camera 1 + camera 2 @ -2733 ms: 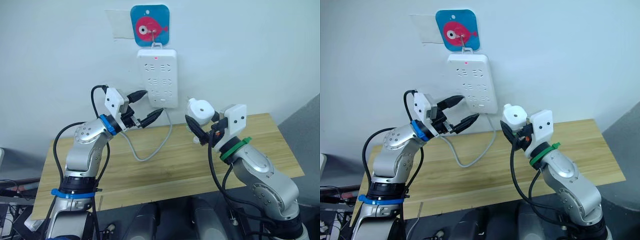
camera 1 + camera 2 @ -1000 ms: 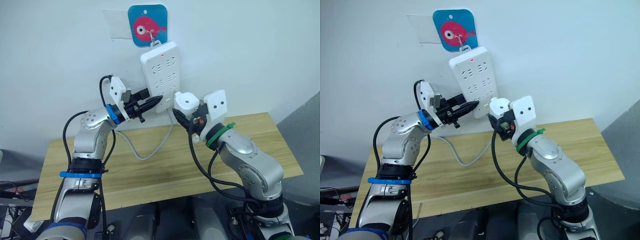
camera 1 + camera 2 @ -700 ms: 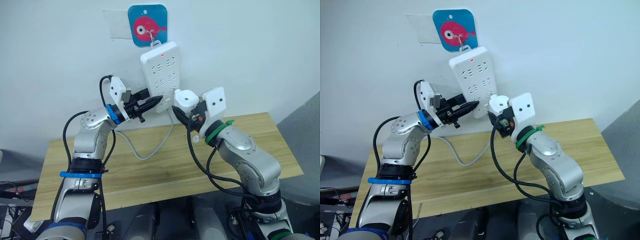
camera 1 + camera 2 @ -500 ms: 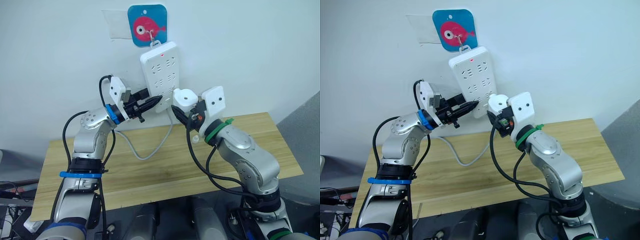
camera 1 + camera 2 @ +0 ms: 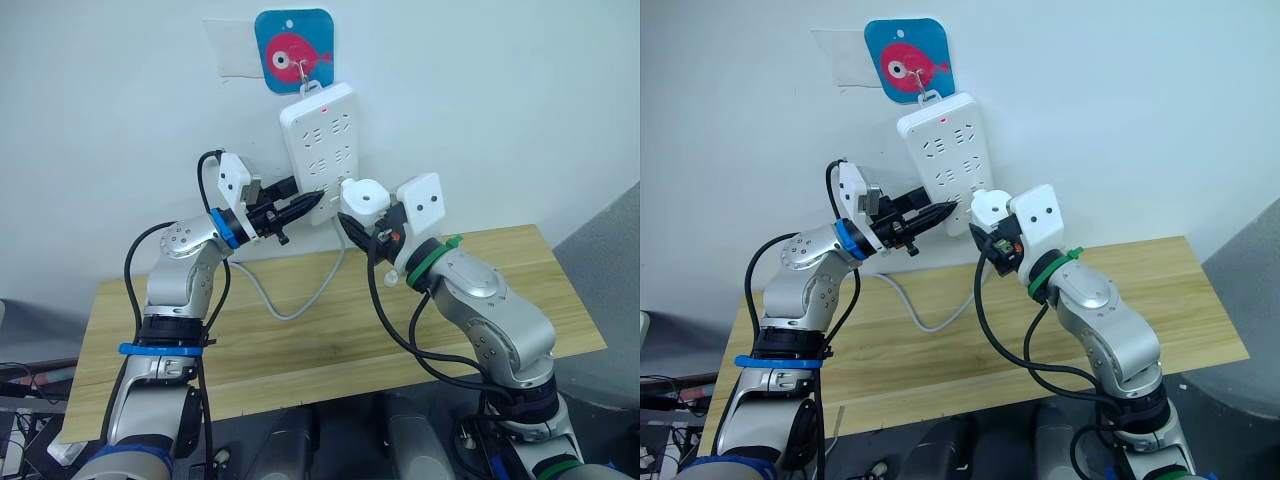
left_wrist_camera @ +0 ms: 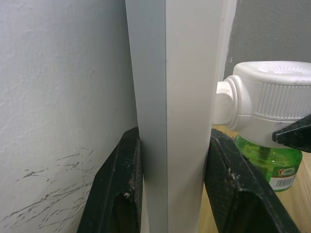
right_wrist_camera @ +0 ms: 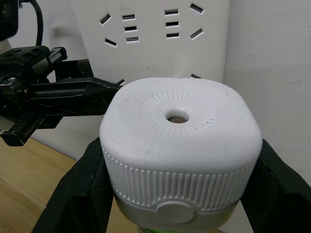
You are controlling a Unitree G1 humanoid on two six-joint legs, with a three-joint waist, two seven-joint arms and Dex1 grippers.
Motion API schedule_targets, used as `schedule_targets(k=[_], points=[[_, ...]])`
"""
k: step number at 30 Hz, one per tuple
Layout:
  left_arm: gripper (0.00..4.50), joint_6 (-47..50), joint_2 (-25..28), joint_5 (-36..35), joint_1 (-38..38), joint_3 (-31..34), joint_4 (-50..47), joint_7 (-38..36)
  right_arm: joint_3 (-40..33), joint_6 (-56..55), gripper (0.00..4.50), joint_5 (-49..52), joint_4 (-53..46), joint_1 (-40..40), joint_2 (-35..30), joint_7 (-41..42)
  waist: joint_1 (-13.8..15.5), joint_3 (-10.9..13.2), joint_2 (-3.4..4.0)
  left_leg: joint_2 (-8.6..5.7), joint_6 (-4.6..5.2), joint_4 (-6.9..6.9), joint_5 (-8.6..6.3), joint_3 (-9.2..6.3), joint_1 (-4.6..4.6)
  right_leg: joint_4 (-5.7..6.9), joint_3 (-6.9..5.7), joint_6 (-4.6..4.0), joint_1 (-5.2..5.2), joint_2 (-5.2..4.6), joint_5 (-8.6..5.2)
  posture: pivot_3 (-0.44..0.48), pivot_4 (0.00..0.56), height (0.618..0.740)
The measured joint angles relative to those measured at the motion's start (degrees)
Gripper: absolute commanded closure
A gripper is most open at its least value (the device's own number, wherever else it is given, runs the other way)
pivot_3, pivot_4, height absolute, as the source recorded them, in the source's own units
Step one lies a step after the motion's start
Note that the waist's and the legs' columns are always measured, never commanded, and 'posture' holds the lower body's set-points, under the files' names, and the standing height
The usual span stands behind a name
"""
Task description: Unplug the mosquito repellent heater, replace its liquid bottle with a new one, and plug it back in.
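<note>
Pinching the lower edge of the tilted white power strip [image 5: 320, 150], upper centre of frame, the left gripper [image 5: 296, 204] seemingly steadies it. The right gripper [image 5: 365, 222], clenched on the mosquito repellent heater [image 5: 364, 195], holds it against the strip's lower right. Its prongs are hidden; the green bottle [image 6: 268, 164] is partly cut off.

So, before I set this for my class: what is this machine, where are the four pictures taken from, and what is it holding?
It is a humanoid robot with two arms. Two pictures come from its head, looking down over a wooden table; the other two come from cameras on its wrists. The left gripper clamps the edge of a white power strip hanging on the wall. The right gripper holds the mosquito repellent heater, with its green bottle, against the strip's lower sockets.
</note>
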Motion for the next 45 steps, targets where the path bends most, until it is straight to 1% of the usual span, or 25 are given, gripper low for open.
schedule_targets(k=[7, 13, 19, 26, 31, 39, 45], points=[[3.16, 0.16, -0.04, 0.00, 0.00, -0.05, 0.00, 0.02, 0.02, -2.10, 1.51, -0.67, 2.60, -0.99, -0.15, 1.33, -0.03, 0.00, 0.00, 0.00, 0.00, 0.00, 0.00, 0.01, 0.00, 0.02, 0.01, 0.00, 0.00, 0.00, 0.00, -0.141, 0.231, 0.740], [3.16, 0.92, 0.04, -0.08, -0.01, 0.16, 0.00, -0.07, 0.22, -5.09, 1.51, -1.73, 6.17, -1.84, 1.02, 2.62, -0.12, 0.00, 0.00, 0.00, 0.00, 0.04, 0.00, 0.07, 0.01, 0.19, 0.04, 0.00, -0.06, 0.00, 0.00, -0.138, 0.233, 0.740], [3.16, 1.96, 0.32, -0.08, 0.00, 0.69, -0.01, -0.07, 0.25, -7.61, 1.51, -2.31, 9.06, -2.27, 1.91, 4.02, -0.20, -0.01, -0.01, 0.04, 0.00, 0.04, 0.00, 0.37, 0.23, 0.47, 0.20, 0.00, -0.12, -0.01, 0.00, -0.134, 0.236, 0.740], [3.16, 2.67, 0.61, -0.08, 0.22, 1.22, -0.01, -0.07, 0.59, -7.09, 1.51, -2.53, 10.86, -4.08, 1.95, 4.86, -0.30, -0.01, -0.01, 0.06, 0.01, 0.04, -0.01, 0.73, 0.50, 0.67, 0.61, 0.00, -0.12, 0.02, 0.00, -0.134, 0.236, 0.740], [3.16, 2.68, 0.65, -0.06, 0.48, 1.69, -0.01, 0.05, 0.63, -4.47, 1.51, -2.49, 12.15, -6.90, 2.51, 4.70, -0.36, -0.03, -0.05, 0.06, 0.01, 0.04, -0.01, 0.82, 0.55, 0.76, 0.75, 0.00, -0.16, 0.04, 0.00, -0.127, 0.227, 0.740], [3.16, 2.68, 0.78, -0.03, 0.75, 2.17, -0.01, 0.05, 0.41, -3.53, 1.51, -3.37, 12.37, -7.12, 4.45, 4.24, -0.52, -0.08, -0.12, 0.10, 0.00, 0.04, 0.00, 0.92, 0.56, 0.80, 0.94, -0.01, -0.25, 0.05, 0.09, -0.119, 0.220, 0.740], [3.16, 2.67, 0.83, -0.01, 0.82, 2.22, -0.01, 0.05, 0.85, -3.70, 1.51, -4.53, 12.29, -7.06, 4.43, 4.53, -0.54, -0.14, -0.14, 0.10, -0.01, 0.04, 0.01, 0.95, 0.56, 0.80, 0.98, -0.01, -0.28, 0.08, 0.10, -0.119, 0.220, 0.740]])
